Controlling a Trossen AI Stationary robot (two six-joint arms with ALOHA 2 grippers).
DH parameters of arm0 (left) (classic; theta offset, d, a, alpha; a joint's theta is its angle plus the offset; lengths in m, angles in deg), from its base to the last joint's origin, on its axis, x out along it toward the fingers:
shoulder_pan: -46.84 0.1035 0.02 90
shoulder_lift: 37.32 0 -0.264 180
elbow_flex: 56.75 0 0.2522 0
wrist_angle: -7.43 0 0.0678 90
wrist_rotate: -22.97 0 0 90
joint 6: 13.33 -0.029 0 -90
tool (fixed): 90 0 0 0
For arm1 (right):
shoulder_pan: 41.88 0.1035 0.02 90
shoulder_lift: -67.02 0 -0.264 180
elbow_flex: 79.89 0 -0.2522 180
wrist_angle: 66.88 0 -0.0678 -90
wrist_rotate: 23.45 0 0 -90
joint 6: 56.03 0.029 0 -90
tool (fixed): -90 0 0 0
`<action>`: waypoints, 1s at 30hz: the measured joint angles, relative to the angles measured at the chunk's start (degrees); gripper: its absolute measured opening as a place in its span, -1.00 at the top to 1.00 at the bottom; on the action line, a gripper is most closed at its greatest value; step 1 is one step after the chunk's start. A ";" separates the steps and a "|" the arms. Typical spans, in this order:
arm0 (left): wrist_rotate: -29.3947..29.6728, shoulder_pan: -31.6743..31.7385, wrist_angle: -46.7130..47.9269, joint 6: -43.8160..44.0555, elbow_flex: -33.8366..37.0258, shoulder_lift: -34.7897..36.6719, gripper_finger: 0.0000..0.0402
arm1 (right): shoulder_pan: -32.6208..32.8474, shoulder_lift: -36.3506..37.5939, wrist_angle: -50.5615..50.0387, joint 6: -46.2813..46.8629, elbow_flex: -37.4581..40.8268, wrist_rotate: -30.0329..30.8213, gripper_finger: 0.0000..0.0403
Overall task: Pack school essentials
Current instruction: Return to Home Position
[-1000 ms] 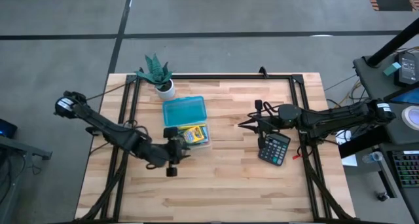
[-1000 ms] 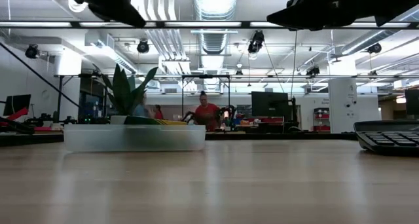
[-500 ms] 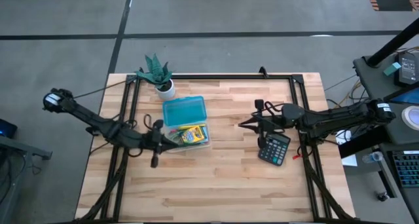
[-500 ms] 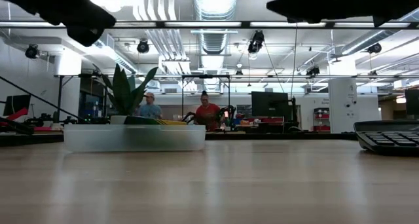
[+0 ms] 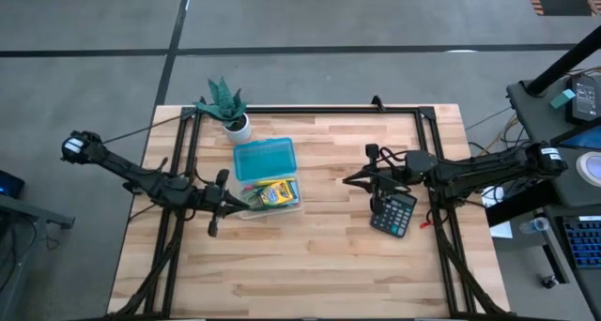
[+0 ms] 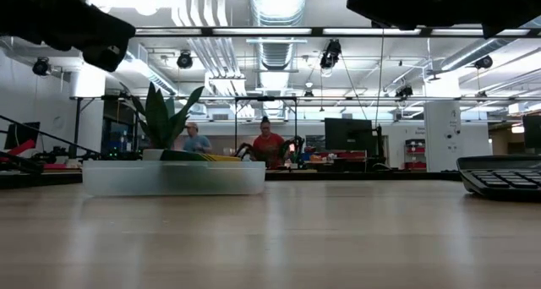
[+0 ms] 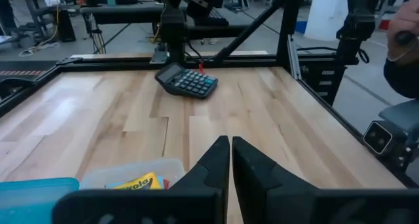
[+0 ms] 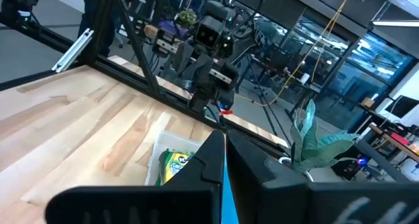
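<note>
Desk first: a pale butcher-block wooden desk (image 5: 310,265) of glued planks, ringed by a black metal frame (image 5: 310,109). Across its left side reaches my left arm, dark and jointed. The left claw (image 5: 228,199) hangs raised above the wood at the near end of the supply box. In the wrist view the left claw (image 7: 230,140) has its two matte black fingers pressed almost together with only a sliver between them, pinching nothing. My right arm comes in from the opposite side. The right claw (image 5: 349,180) is lifted over bare planks just beside the calculator, its fingers closed tip to tip and empty.

Next in size is the clear plastic supply box (image 5: 293,206), a shallow rounded tray with frosted walls. Its smooth turquoise lid (image 5: 264,159) lies flat on the plant's side. A dark slanted calculator (image 5: 392,213) with rows of small keys sits under the right forearm. A spiky green plant (image 5: 223,100) stands in a white pot at the far corner. Inside the tray lies the yellow-green cardboard crayon box (image 5: 275,191), flat, printed face up.
</note>
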 joint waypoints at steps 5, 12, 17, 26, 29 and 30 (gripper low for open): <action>-0.01 0.02 -2.02 0.03 3.64 4.30 1.00 | 0.00 0.00 0.07 0.62 0.00 0.02 0.96; -0.07 0.49 -6.39 -1.46 10.20 11.22 1.00 | 0.17 0.02 6.40 -1.94 1.97 -0.10 0.96; -0.01 0.85 -5.26 -1.45 13.58 18.39 1.00 | 0.17 1.08 15.07 -4.66 6.42 -0.13 0.96; 0.12 1.03 -3.73 -6.34 13.65 24.49 1.00 | 0.17 6.28 32.43 -8.30 15.81 0.04 0.96; 0.15 1.03 -3.72 -7.23 13.65 25.39 1.00 | 0.17 9.03 34.74 -8.73 17.81 0.02 0.96; 0.15 1.03 -3.36 -7.23 13.65 25.46 1.00 | 0.17 10.08 34.98 -9.09 18.44 0.04 0.96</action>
